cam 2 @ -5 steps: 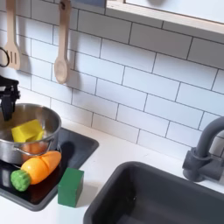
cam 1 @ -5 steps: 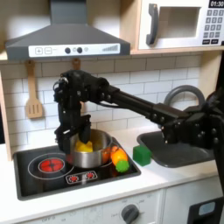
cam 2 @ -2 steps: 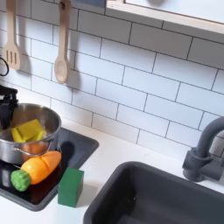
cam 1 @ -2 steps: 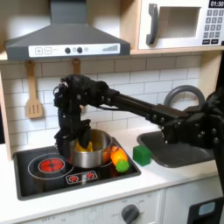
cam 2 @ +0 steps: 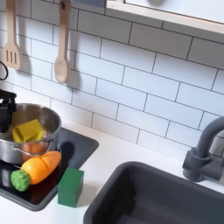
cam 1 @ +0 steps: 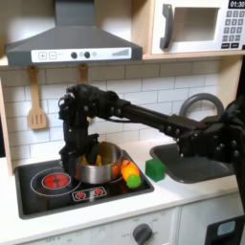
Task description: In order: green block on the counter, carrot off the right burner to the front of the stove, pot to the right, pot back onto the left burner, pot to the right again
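Note:
The steel pot [cam 1: 95, 165] stands on the black stove [cam 1: 38, 197], over its right burner, with a yellow toy piece [cam 2: 27, 131] inside. My gripper [cam 1: 70, 155] hangs at the pot's left rim in the first exterior view, its dark fingers low beside the rim; I cannot make out whether they pinch it. In the second exterior view the gripper [cam 2: 4, 108] sits at the left edge. The carrot [cam 1: 127, 172] [cam 2: 41, 166] lies at the stove's front right, touching the pot. The green block [cam 1: 154, 169] [cam 2: 70, 186] stands on the counter [cam 1: 182, 194] just past the stove's edge.
The left red burner [cam 1: 55, 179] lies bare. A dark sink [cam 1: 191, 160] with a grey faucet [cam 2: 203, 147] is set to the right of the block. Wooden utensils [cam 2: 60, 52] hang on the tiled wall. My arm reaches in from the first exterior view's right.
The gripper has shifted a little down at the pot's rim. Pot, carrot and block stay about where they were.

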Tool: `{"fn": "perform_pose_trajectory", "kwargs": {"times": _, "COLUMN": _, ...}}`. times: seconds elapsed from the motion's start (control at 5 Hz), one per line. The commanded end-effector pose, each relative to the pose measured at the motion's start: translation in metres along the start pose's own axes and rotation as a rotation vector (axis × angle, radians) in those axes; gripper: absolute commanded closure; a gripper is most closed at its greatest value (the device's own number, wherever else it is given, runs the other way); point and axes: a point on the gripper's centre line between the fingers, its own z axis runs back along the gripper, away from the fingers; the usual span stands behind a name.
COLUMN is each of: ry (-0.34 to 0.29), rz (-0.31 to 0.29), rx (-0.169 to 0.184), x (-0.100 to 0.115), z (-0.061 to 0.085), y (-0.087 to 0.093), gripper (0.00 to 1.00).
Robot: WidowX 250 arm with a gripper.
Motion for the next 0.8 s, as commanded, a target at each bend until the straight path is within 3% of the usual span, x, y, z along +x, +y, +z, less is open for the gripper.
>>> {"fn": "perform_pose_trajectory", "kwargs": {"times": 0.0, "ry": 0.013, "rz": -0.009, "rx": 0.004, "x": -0.0018, "z": -0.0061, "y": -0.0004, "gripper": 0.00}}
{"fn": "perform_pose_trajectory", "kwargs": {"times": 0.6, "ry": 0.016, "rz": -0.006, "rx": 0.012, "x": -0.0029, "z": -0.0088, "y": 0.0013, "gripper": 0.00}}
